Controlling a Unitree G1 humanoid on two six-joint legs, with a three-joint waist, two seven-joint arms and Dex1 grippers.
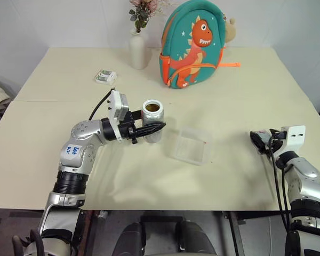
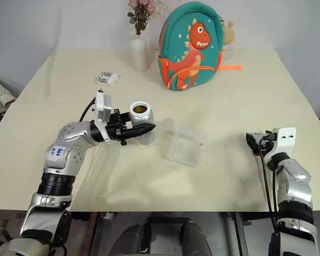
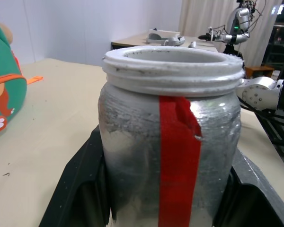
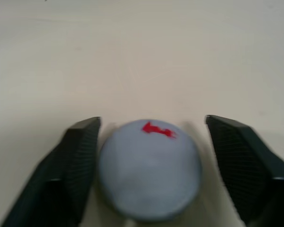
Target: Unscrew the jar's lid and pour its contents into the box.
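Left hand (image 1: 149,129) clamped on jar (image 1: 152,114), held upright and uncapped beside box (image 1: 192,145) ready for pouring; right hand (image 4: 151,156) parted around lid (image 4: 149,170) lying on tabletop (image 1: 229,96), set aside.

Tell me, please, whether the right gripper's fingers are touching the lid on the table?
Cannot tell for one finger. In the right wrist view the lid lies between the right gripper's spread fingers: one shows a clear gap, the other sits right against its edge.

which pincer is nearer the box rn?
Left. The left pincer, shut on the jar, sits just beside the box; the right pincer is farther off, open around the lid.
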